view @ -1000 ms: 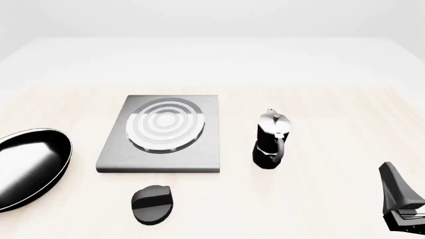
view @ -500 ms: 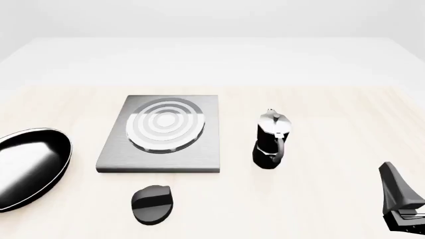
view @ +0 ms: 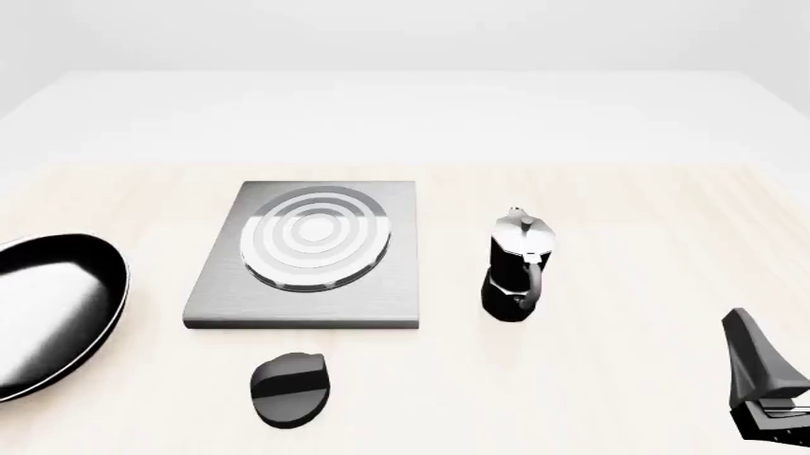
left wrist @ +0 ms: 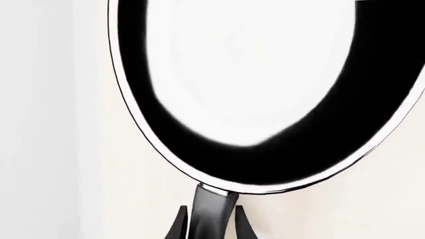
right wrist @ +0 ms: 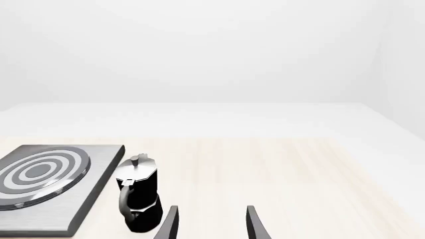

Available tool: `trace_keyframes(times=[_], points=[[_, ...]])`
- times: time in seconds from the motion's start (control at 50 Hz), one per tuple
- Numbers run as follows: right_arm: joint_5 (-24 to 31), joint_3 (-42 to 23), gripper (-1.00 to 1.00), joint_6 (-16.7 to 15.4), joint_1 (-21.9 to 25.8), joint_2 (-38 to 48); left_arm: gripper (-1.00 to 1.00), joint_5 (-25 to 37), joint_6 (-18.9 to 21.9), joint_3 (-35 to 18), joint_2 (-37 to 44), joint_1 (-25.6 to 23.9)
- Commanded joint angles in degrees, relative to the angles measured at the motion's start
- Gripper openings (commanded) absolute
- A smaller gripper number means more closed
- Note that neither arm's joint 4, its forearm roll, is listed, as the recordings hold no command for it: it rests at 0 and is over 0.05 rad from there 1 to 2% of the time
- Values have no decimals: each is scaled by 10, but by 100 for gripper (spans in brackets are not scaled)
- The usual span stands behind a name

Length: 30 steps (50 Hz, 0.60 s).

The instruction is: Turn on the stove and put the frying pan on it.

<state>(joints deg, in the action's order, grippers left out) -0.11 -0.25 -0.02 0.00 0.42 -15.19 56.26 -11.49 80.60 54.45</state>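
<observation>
I had the frying pan (view: 57,313) at the far left of the table (view: 608,218), well apart from the stove (view: 310,256), which lay to its right. In the left wrist view, the left gripper (left wrist: 209,221) had its 2 fingers tight on each side of the pan's handle (left wrist: 211,211), so I judged it was gripping the handle, though only the finger tips showed at the picture's edge. The handle pointed back toward that gripper and the round body (left wrist: 265,89) extended away from it. The left arm was clearly the nearer one for carrying the pan to the burner rings (view: 317,235). The knob (view: 291,389) sat just in front of the stove, between the 2 arms. The right gripper (right wrist: 210,221) was open and holding nothing, with the moka pot (view: 517,265) between it and the stove.
</observation>
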Motion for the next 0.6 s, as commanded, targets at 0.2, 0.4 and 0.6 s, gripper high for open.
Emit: trace_keyframes(times=[0.2, 0.4, 0.6], points=[[0, 0, 100, 0, 0, 0, -100, 48, 48, -20, -36, -11], [0, 0, 100, 0, 0, 0, -100, 103, 29, -39, -89, -22], [0, 0, 100, 0, 0, 0, -100, 136, 17, -53, -119, -29]])
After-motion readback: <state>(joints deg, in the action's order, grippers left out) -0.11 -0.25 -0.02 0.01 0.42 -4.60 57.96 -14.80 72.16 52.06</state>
